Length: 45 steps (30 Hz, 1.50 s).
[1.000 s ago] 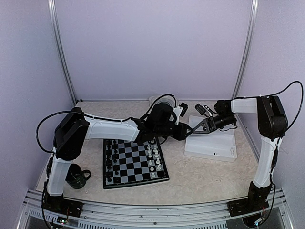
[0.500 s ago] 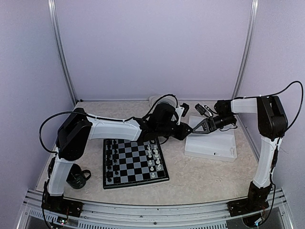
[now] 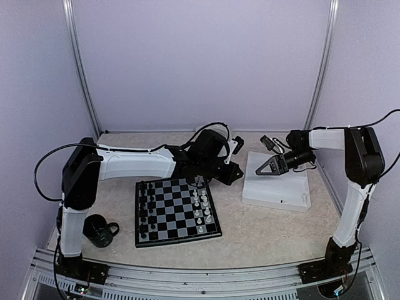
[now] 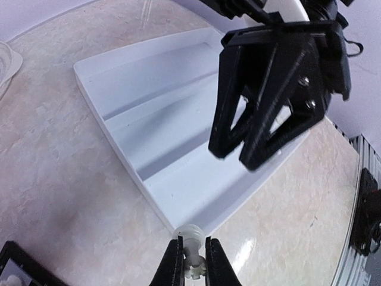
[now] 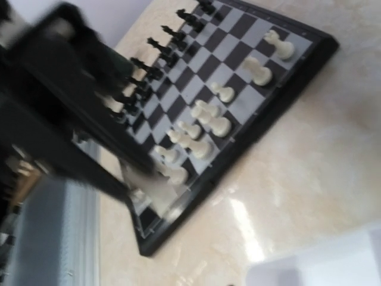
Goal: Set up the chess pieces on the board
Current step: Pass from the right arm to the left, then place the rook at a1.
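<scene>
Top external view shows the board (image 3: 177,212) lying just beside and below the left gripper (image 4: 192,253), and the white tray (image 3: 278,190) beneath the right gripper (image 3: 261,170). The left jaws pinch a white chess piece (image 4: 190,233) by its body, probably so it lands upright on its square. The right jaws hang narrowly parted and empty, apparently clear of the carry.
</scene>
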Motion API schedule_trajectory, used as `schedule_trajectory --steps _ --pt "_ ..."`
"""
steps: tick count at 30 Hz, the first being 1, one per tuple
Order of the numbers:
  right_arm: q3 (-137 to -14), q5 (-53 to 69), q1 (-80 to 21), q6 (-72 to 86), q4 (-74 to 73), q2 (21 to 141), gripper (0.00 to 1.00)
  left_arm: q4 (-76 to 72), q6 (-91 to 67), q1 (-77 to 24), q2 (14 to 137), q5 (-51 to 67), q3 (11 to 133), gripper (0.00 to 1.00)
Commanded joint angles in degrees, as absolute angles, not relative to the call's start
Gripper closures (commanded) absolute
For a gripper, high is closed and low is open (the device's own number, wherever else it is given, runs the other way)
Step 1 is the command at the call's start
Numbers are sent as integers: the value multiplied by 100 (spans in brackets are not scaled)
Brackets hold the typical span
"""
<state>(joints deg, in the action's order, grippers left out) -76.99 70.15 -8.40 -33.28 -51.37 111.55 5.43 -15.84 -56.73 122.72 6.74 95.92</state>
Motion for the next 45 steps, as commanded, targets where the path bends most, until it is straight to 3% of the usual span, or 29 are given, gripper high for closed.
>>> schedule_trajectory --steps 1,7,24,45 --pt "-7164 6476 -645 -3606 -4690 10601 75 2141 -972 -5854 11333 663 9377 93" --pt "-6315 5809 -642 -3093 -3145 9937 74 3355 -660 -6141 10879 799 9176 94" --pt "-6077 5427 -642 -3472 -3132 9400 72 3539 -1046 -6826 10913 430 8227 94" --pt "-6083 5501 -642 -3581 -3240 9422 72 3629 -1470 -6636 11529 16 8500 94"
